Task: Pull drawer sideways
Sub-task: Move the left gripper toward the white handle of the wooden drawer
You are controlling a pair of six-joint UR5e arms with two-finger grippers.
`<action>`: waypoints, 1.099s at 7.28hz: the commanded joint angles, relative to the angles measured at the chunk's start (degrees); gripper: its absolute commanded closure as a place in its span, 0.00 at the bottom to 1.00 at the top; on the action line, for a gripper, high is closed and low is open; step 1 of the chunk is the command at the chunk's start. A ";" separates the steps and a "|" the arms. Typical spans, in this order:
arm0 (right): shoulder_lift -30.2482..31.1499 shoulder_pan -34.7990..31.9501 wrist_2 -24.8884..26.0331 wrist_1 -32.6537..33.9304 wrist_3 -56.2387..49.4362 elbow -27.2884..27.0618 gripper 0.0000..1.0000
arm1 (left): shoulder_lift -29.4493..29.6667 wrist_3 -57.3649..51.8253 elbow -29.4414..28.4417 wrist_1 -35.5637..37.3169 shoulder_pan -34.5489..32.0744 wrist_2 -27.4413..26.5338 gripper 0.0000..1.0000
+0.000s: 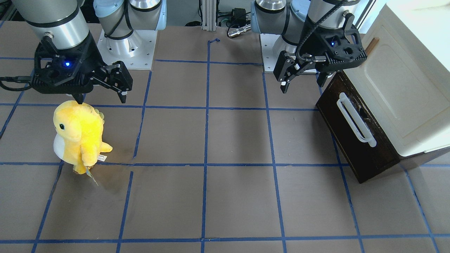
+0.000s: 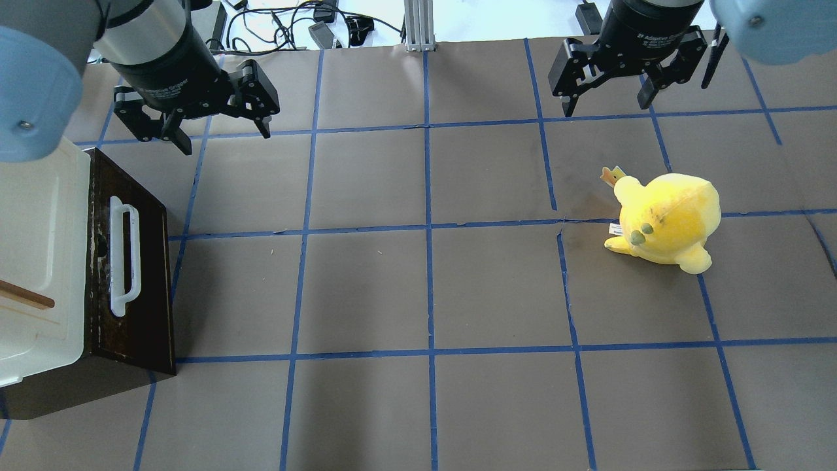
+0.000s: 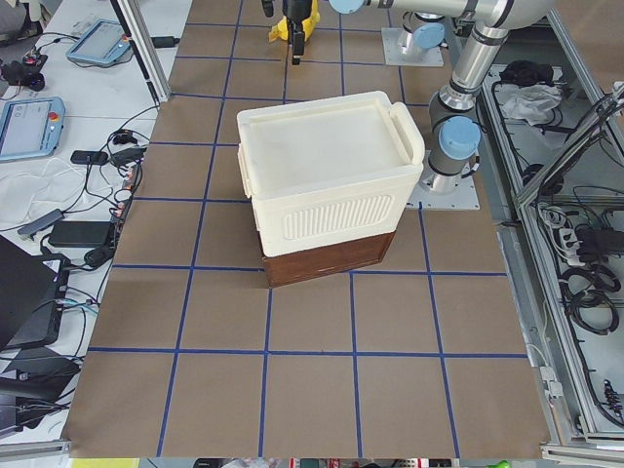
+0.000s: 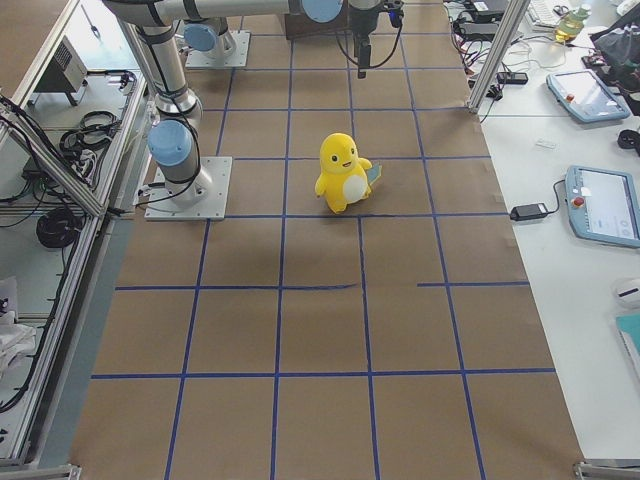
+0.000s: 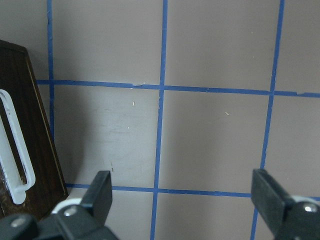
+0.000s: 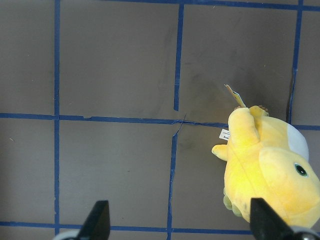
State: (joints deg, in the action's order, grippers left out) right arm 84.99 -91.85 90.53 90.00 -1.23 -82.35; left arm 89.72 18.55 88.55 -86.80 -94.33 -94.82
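The dark brown drawer sits under a cream-white cabinet at the left edge of the overhead view. Its long white bar handle faces the table's middle, and its interior is hidden. The drawer also shows in the front-facing view and at the left edge of the left wrist view. My left gripper is open and empty, hovering above the table just past the drawer's far end, apart from the handle. My right gripper is open and empty, far across the table.
A yellow plush toy stands on the table below my right gripper, also in the right wrist view. The cabinet door carries a small brown wooden handle. Blue tape lines grid the brown table.
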 commanded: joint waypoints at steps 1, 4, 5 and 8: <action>0.00 0.00 0.00 0.00 0.00 0.00 0.00 | 3.17 12.06 4.33 1.11 -4.53 -9.81 0.00; 0.00 0.00 0.00 0.00 0.00 0.00 0.00 | 8.00 16.08 7.07 -1.86 -5.69 -21.07 0.00; 0.00 0.00 0.00 0.00 0.00 0.00 0.00 | 10.02 16.08 8.38 -3.36 -5.69 -24.06 0.00; 0.00 0.00 0.00 0.00 0.00 0.00 0.00 | 14.95 16.17 9.97 -7.32 -5.78 -34.08 0.00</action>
State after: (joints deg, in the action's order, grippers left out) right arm 84.99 -91.85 90.53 90.00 -1.23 -82.36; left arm 102.66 34.68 98.00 -93.03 -100.05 -125.16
